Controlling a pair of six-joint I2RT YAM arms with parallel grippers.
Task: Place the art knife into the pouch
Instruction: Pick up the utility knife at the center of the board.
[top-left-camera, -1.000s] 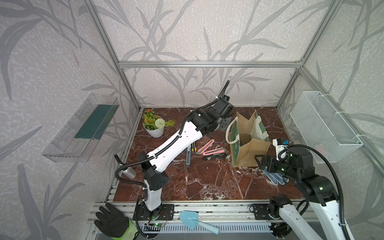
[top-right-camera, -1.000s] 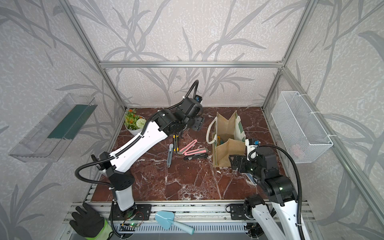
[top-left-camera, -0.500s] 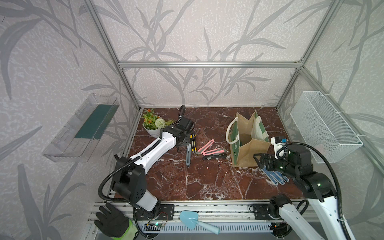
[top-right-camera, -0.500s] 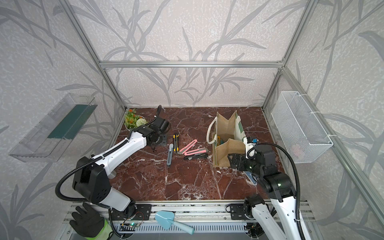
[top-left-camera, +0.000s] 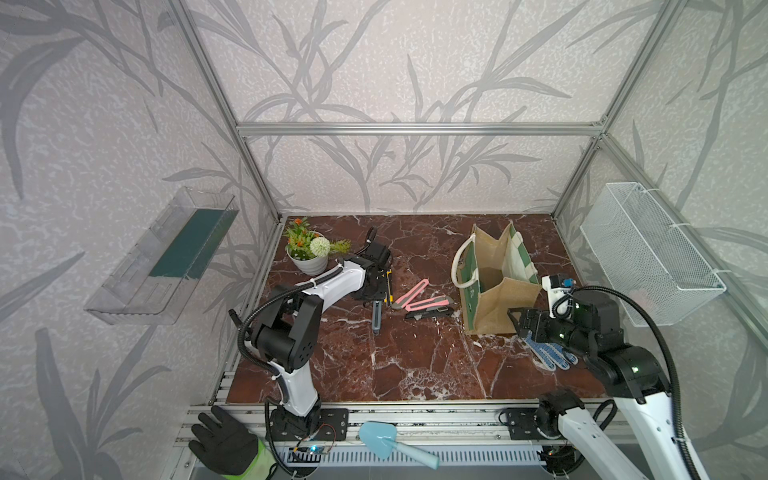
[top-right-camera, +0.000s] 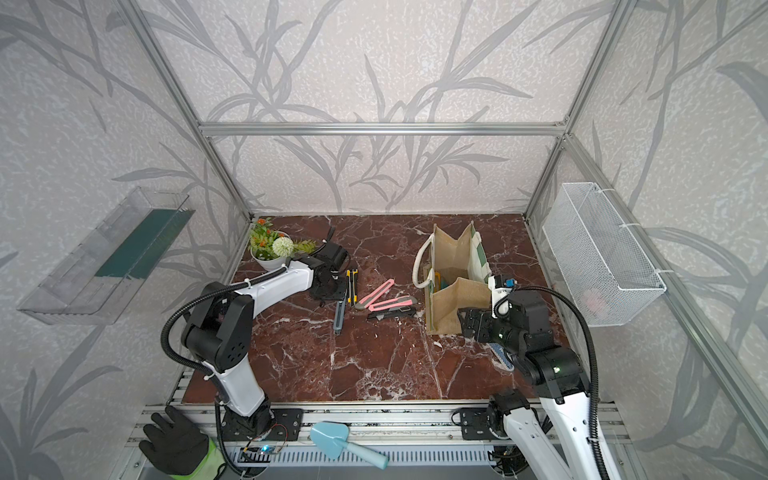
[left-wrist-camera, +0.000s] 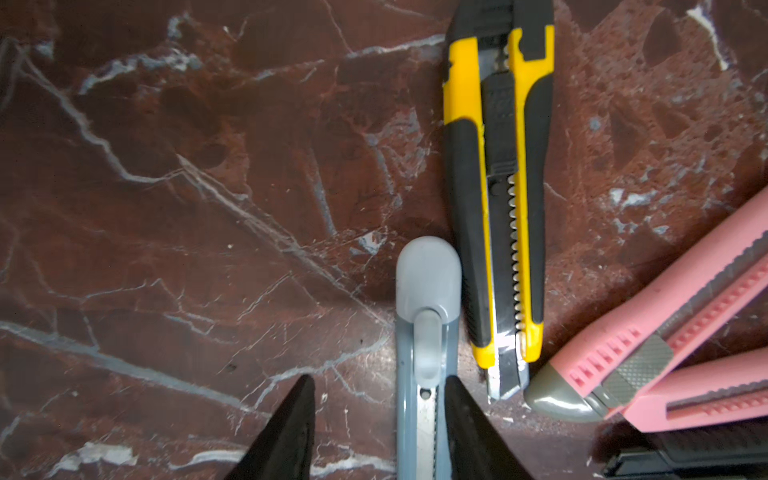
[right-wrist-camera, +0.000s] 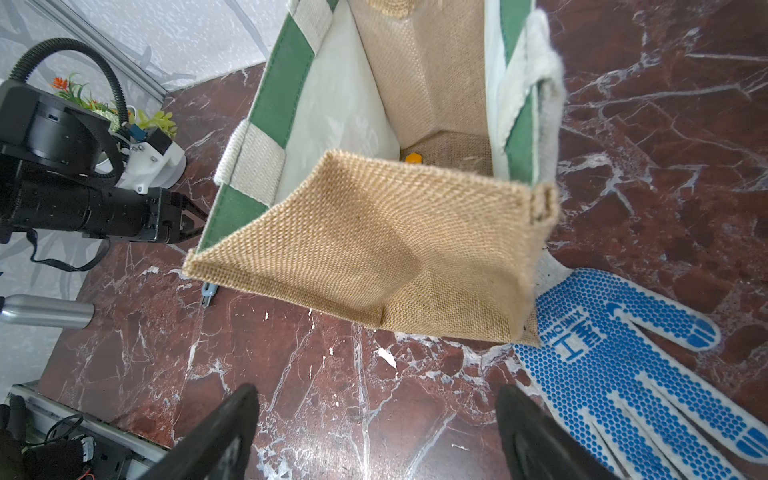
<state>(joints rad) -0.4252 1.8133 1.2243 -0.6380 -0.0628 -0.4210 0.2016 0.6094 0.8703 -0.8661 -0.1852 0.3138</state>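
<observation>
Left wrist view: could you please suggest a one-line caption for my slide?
Left gripper open astride the grey art knife, a yellow-and-black cutter alongside on the red marble tabletop.

knives (top-left-camera: 376, 318) 5 | gloves (top-left-camera: 548, 355) 2 | pouch (top-left-camera: 494, 303) 1 | potted plant (top-left-camera: 309, 264) 1 | mesh basket (top-left-camera: 648, 257) 1

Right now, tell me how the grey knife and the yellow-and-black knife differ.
The grey knife is slimmer and plain blue-grey; the yellow-and-black knife is broader and two-toned. The grey knife lies between the left gripper's open fingers; the yellow-and-black knife lies outside them. Both are slide cutters lying flat on the marble table, side by side and roughly parallel.
</observation>
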